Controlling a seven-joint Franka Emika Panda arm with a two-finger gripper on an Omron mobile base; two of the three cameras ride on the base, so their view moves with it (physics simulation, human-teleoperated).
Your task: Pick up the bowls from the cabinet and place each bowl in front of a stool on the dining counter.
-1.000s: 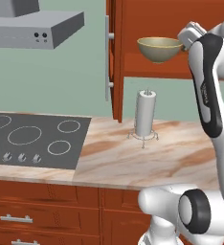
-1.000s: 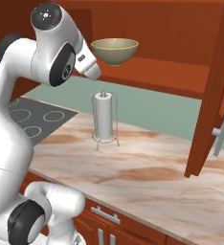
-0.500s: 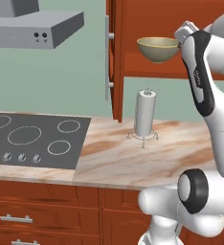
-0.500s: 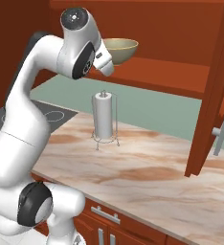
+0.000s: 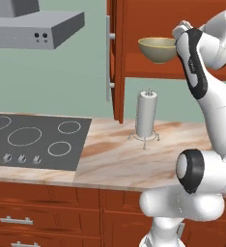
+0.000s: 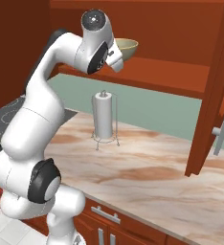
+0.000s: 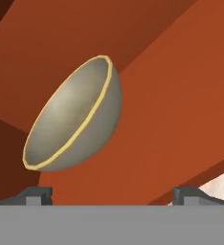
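Claw (image 7: 112, 195) spread wide, nothing between the tips, lined up on the olive-tan bowl (image 7: 73, 117). Bowl sits on the cabinet shelf (image 5: 148, 70), set back from its front edge, just ahead of my hand; not touching yet.

Risks as I judge them:
- Bowl is round and smooth-sided. If I close on the curved wall rather than the rim, it may squirt out and roll off the shelf onto the tabletop (image 5: 115, 159) below.
- Pushing in too far before closing could shove the bowl deeper or tip it.
- The open cabinet door (image 6: 212, 95) stands close; a wide swing on the way out could clip it.
- Paper towel holder (image 5: 146, 116) stands under the shelf: a dropped bowl likely hits it.

Second bowl: cannot tell where.
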